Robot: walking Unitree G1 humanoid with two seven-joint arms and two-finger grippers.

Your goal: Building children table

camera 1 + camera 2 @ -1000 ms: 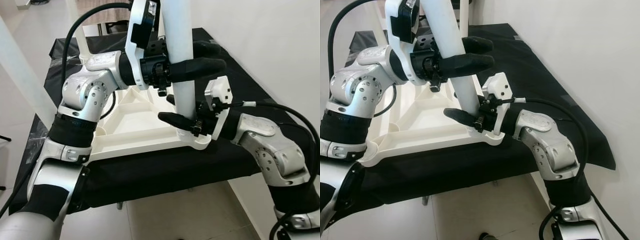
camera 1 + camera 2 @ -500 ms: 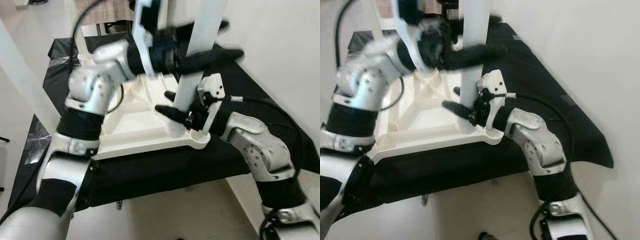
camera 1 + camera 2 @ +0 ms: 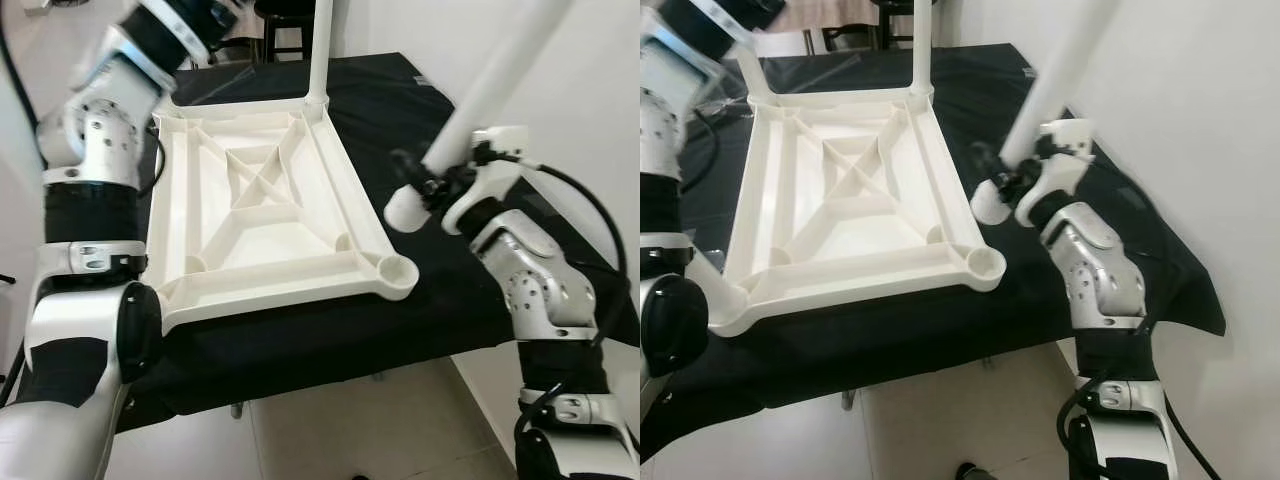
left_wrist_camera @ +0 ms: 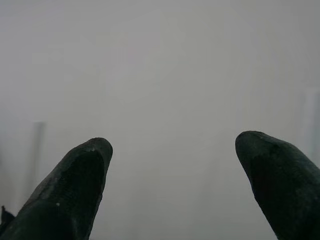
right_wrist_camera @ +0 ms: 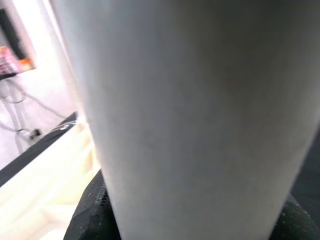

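The right gripper [image 3: 425, 185] is clamped around a white table leg [image 3: 470, 105], holding it near its lower, rounded end. In the right wrist view the leg [image 5: 190, 115] stands directly in front of the camera with a black finger [image 5: 92, 215] pressed against it. From that grip the leg's long axis runs steeply up and away, tilted toward the wall on the robot's right, so it is well off vertical.

The landmark is the white tabletop [image 3: 250, 200], lying upside down on a black cloth [image 3: 330, 330] with its ribbed underside showing. Its near right corner has an open round socket [image 3: 398, 270], and that is the hole the held leg seems meant for. The leg's lower end hangs just beyond and to the right of this socket, above the cloth and clear of the tabletop. To seat it, the leg would have to be brought upright and its end moved back toward the robot and to the left, over the socket. The right arm is plainly the nearer one.

A second leg [image 3: 320, 50] already stands upright at the tabletop's far right corner.

The left gripper [image 4: 170, 160] is raised past the tabletop's far left corner, its fingers [image 4: 75, 190] spread wide apart with nothing between them.
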